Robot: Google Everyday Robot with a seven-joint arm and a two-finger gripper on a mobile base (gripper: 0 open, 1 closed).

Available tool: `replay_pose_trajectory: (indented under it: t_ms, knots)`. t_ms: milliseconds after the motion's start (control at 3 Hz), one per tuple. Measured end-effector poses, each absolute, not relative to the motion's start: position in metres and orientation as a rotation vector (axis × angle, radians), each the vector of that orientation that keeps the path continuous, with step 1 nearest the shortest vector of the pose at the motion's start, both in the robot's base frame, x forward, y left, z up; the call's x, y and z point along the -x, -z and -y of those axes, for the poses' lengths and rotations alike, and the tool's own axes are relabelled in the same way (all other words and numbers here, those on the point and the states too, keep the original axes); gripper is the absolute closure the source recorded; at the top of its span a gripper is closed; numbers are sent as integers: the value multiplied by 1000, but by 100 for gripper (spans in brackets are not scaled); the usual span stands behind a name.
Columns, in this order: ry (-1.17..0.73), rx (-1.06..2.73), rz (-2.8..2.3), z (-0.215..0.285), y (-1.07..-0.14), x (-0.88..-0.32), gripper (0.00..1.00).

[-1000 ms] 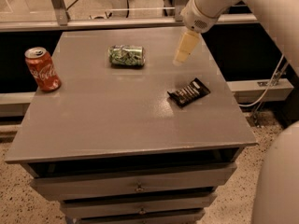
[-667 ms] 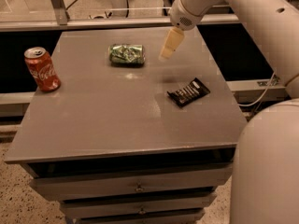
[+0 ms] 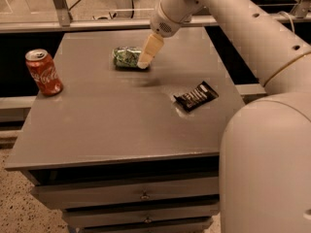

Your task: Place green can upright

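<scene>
The green can [image 3: 126, 58] lies on its side on the far middle of the grey table [image 3: 107, 115]. It is green with pale markings. My gripper [image 3: 144, 63] hangs from the white arm that reaches in from the upper right. Its cream fingers point down and left, and their tips sit over the can's right end, hiding that end.
A red Coca-Cola can [image 3: 44, 72] stands upright near the table's left edge. A black snack packet [image 3: 196, 96] lies at the right side. The robot's white body [image 3: 267, 169] fills the lower right. Drawers sit under the table front.
The gripper has moved left and down, from above the table's right side to the green can's right end. The cans and the packet have not moved.
</scene>
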State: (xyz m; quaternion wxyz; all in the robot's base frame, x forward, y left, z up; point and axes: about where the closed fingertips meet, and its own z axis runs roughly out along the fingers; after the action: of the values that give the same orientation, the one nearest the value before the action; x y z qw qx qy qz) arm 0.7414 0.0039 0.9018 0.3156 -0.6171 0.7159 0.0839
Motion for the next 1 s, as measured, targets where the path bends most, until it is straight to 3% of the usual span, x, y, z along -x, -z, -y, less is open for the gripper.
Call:
replay_pose_trajectory:
  t_ms: [1000]
  knots:
    - [-280, 1720, -1949, -66, -846, -747, 0]
